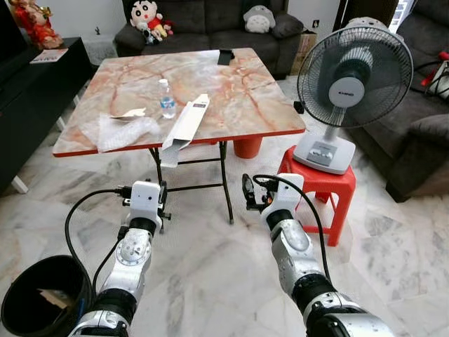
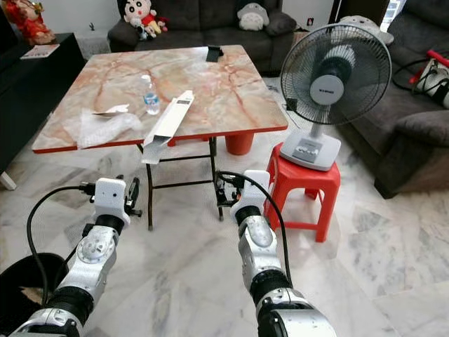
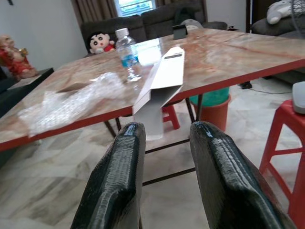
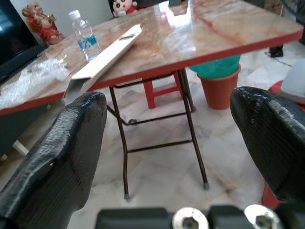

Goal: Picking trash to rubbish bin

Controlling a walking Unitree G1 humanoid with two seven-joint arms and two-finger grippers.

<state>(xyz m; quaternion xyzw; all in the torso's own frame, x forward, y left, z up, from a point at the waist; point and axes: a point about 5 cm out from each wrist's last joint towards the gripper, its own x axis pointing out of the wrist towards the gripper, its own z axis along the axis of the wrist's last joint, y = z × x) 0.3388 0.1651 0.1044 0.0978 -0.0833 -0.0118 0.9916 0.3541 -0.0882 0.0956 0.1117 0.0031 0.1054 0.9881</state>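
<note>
In front of the marble tabletop [image 1: 245, 105], both tools hung apart and empty: the left tool [image 3: 164, 171] narrowly parted, the right tool [image 4: 176, 157] spread wide. Overhanging the tabletop's near edge lay a long white carton [image 1: 185, 125], beside a water bottle [image 1: 166, 98] and crumpled plastic wrap [image 1: 125, 130]. On the floor at left sat a black bin [image 1: 38, 298].

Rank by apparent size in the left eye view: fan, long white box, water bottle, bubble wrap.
1. fan
2. long white box and bubble wrap: too close to call
3. water bottle, smallest

Bottle [image 1: 167, 98] and carton [image 1: 184, 125] on table [image 1: 245, 105], fan [image 1: 347, 84] right
</note>
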